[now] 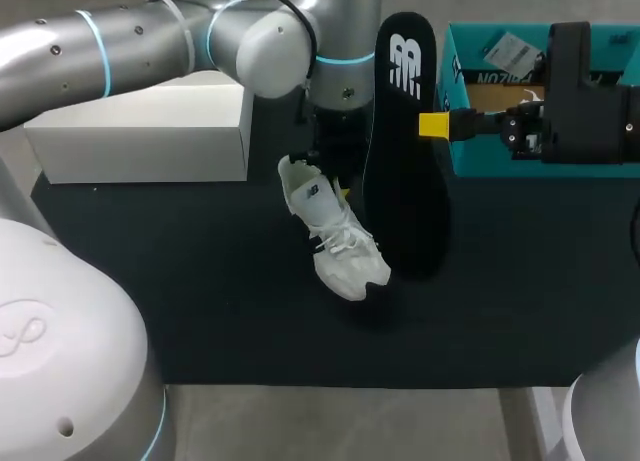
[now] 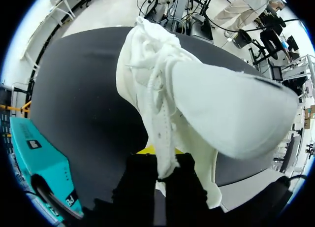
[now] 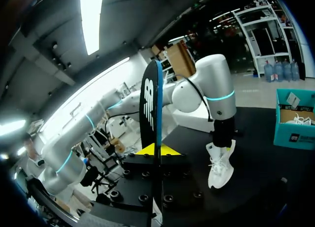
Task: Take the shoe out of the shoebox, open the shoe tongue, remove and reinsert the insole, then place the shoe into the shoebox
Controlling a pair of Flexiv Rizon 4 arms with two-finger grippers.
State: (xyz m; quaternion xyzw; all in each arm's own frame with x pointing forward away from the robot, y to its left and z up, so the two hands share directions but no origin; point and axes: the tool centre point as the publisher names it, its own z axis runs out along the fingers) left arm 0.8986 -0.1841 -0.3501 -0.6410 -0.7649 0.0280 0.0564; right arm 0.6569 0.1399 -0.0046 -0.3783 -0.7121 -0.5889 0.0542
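Nearest the robot, over the dark surface (image 1: 200,301): white shoe (image 1: 335,236), hanging toe-down from the left end effector (image 2: 160,160), pinched at the collar edge by the tongue. Toe contact with the surface: cannot tell. Judged light, with a soft upper and loose laces; expect sag and swing. Grip at the firmer heel or collar rim, not the laces.

Just beside the shoe: black insole (image 1: 405,171), held on edge, clamped between the fingers of the right end effector (image 3: 157,150). Judged thin, light and flexible; hold near mid-length to limit bending during reinsertion.

Farther back, right: teal shoebox (image 3: 295,136), open, no lid on. Contains a card and something white, not identifiable; partly hidden by the right arm.

Farther back, left: white box (image 1: 140,131).
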